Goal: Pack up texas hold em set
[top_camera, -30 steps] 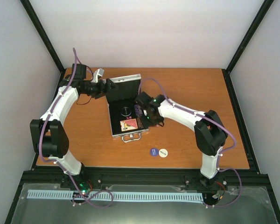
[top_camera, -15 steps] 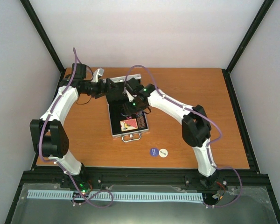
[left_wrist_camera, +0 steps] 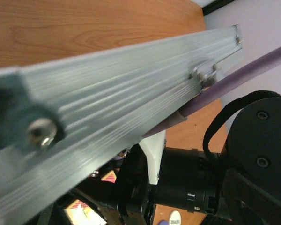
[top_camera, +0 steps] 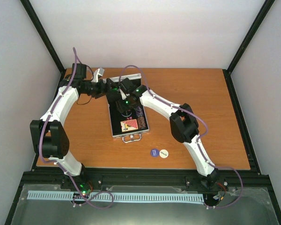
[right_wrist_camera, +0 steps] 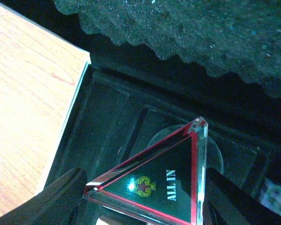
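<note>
The small silver case (top_camera: 116, 132) lies open mid-table, its lid (top_camera: 129, 80) raised at the back. In its black tray sit a pink-orange card box (top_camera: 129, 125) and dark chip stacks (top_camera: 142, 123). My right gripper (top_camera: 124, 101) hovers over the tray's back, shut on the black triangle (right_wrist_camera: 164, 183) marked ALL IN, a finger (right_wrist_camera: 61, 192) at each side. Under it a clear disc (right_wrist_camera: 216, 157) rests in a round recess. My left gripper (top_camera: 105, 89) stands open against the lid's left edge. The lid's ribbed aluminium wall (left_wrist_camera: 122, 79) fills the left wrist view.
A blue disc (top_camera: 154, 152) and a white disc (top_camera: 164, 153) lie on the wooden table (top_camera: 201, 103) in front of the case. Wavy black foam (right_wrist_camera: 201, 33) lines the lid just above the triangle. The right arm (left_wrist_camera: 201, 187) crosses close under the lid.
My right arm has swung from the case's right side leftward and back, over the rear of the tray under the lid, still holding the triangle. The left arm has not moved.
</note>
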